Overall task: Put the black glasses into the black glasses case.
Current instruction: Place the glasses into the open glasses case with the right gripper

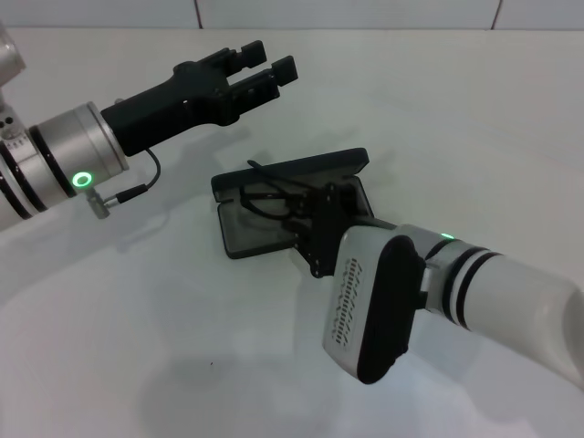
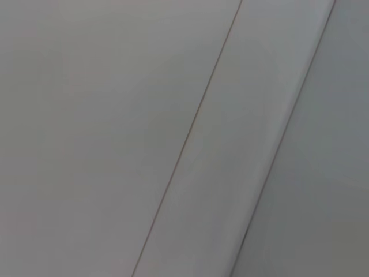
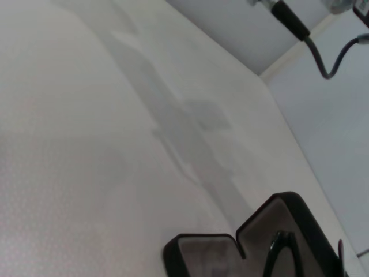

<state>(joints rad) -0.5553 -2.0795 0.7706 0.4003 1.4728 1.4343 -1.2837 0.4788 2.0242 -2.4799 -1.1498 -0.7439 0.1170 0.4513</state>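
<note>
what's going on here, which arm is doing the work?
The right gripper is at the open black glasses case on the white table, lowering the black glasses into it. Part of the frame already sits over the grey lining; the right wrist view shows the glasses inside the case's rim. I can't tell whether the fingers have let go. The left gripper is raised behind the case, fingers open, holding nothing. The case lid is not yet closed.

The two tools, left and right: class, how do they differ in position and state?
The left tool hangs above the table, away from the black glasses case, fingers apart and empty. The right tool reaches into the open case, at the black glasses; its grip is hidden. Both tools are black.
</note>
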